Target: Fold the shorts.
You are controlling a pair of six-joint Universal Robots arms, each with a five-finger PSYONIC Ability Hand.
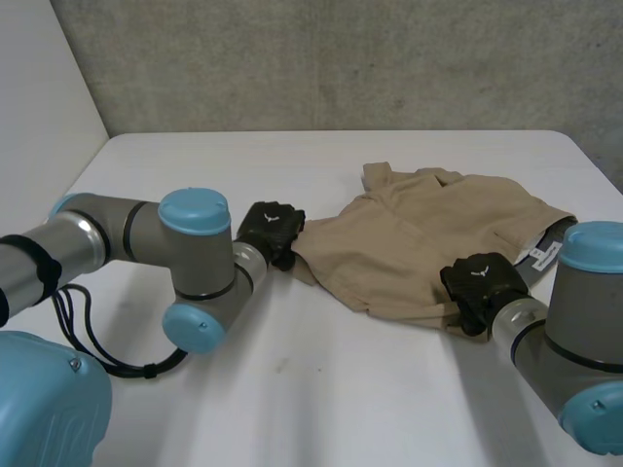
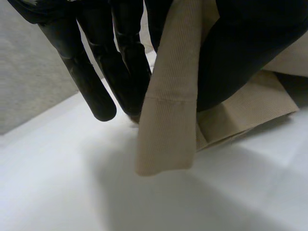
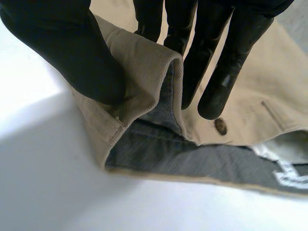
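Crumpled tan cotton shorts [image 1: 428, 243] on the white table [image 1: 292, 389]. Left hand [image 1: 271, 232] pinches their left edge, thumb against fingers. Right hand [image 1: 482, 287] pinches the near-right edge likewise, fingers straight.

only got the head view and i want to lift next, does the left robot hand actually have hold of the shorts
Observer: Yes. In the left wrist view, the left robot hand pinches a stitched edge of the shorts between thumb and fingers.
Operator: and the right one
Observer: The right robot hand pinches a folded-over edge between thumb and fingers. The grey lining shows underneath.
Operator: anything near its fingertips
Observer: A dark button sits on the cloth just past them.
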